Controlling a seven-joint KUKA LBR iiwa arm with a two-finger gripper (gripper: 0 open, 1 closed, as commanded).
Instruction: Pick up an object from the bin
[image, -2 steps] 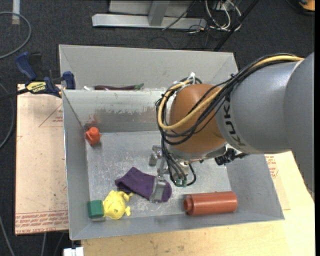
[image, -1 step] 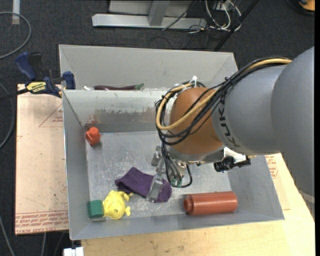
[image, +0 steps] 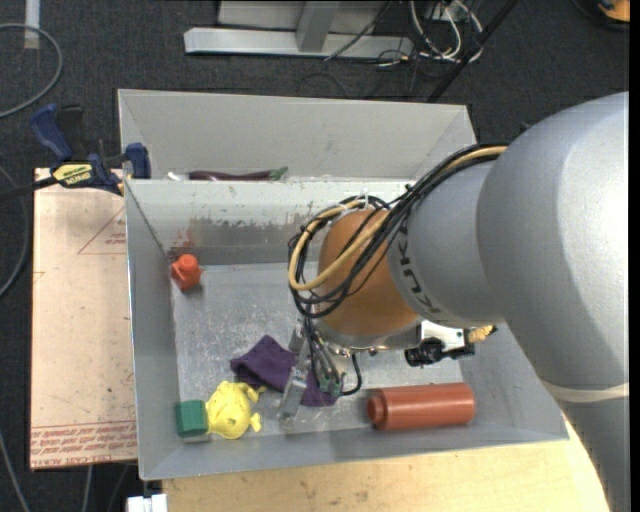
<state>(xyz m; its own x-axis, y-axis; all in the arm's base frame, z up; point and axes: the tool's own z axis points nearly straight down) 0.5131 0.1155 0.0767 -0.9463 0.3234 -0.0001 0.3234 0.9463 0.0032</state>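
Since soft fabric bunches easily, the gripper (image: 307, 392) sits low, fingers (image: 291, 398) spread astride the purple cloth (image: 262, 362)'s right edge, clamping nothing yet.

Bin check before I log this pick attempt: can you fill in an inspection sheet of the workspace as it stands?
Surface: grey metal bin, floor scuffed.
Job's things: purple cloth, by the front wall, at the gripper.
Clutter: yellow toy, green block, red-brown cylinder, small orange piece.
Grippers: gripper down at the cloth's right edge.
Cables: yellow and black cables looped around the orange wrist cover.
Surroundings: floor cables beyond the bin.
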